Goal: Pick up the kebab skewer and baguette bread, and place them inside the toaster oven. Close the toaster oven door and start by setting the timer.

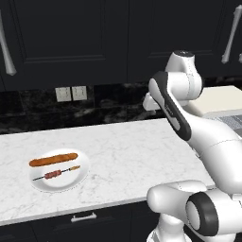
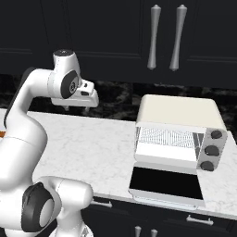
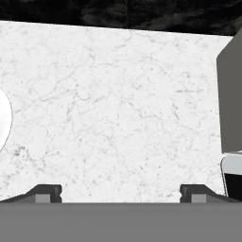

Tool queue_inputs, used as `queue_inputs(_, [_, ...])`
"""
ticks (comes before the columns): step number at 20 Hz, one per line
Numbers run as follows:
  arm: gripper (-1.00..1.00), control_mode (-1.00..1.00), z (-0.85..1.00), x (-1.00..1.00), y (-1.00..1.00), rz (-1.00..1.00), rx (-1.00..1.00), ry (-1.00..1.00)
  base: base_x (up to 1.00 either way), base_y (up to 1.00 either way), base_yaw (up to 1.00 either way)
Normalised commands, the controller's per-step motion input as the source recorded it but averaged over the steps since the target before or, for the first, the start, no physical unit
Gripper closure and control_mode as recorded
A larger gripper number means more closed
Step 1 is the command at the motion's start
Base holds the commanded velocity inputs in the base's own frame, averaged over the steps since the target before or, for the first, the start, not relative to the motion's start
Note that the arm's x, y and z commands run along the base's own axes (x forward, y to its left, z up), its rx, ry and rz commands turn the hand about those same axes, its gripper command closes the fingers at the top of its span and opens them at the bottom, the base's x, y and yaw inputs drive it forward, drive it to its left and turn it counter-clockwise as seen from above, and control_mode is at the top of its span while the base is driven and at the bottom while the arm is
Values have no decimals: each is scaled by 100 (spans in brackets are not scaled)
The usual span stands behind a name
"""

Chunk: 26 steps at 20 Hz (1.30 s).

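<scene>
Gripper hung spread wide and empty over bare counter; baguette bread and kebab skewer lay close side by side on the plate.

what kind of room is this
A kitchen, rendered: a white marble counter under dark cabinets, a toaster oven with its door down, and a plate of food.

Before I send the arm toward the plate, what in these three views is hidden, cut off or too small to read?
- Plate, hand view: just a sliver; the left edge cuts it off.
- Toaster oven, left base view: mostly behind the arm.
- Its knobs, right base view: markings too small to read.
- Open toaster oven door, right base view: handle too faint to make out.
- Kebab skewer, left base view: too small to count chunks.
</scene>
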Motion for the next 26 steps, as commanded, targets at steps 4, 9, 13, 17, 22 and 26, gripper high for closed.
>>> queue_inputs(4, [-100,-100,0,0,0,0,0,0,0,0,0])
queue_inputs(9, [-100,-100,0,0,0,0,0,0,0,0,0])
queue_inputs(13, [-100,-100,-10,-17,-9,0,2,-2,0,0,0])
queue_inputs(17, [-100,-100,-37,-80,-82,23,8,-48,0,0,0])
queue_inputs(22, [-100,-100,-9,-32,-100,30,7,-40,0,0,0])
queue_inputs(26, [-100,-100,-31,-3,-100,20,14,-26,0,0,0])
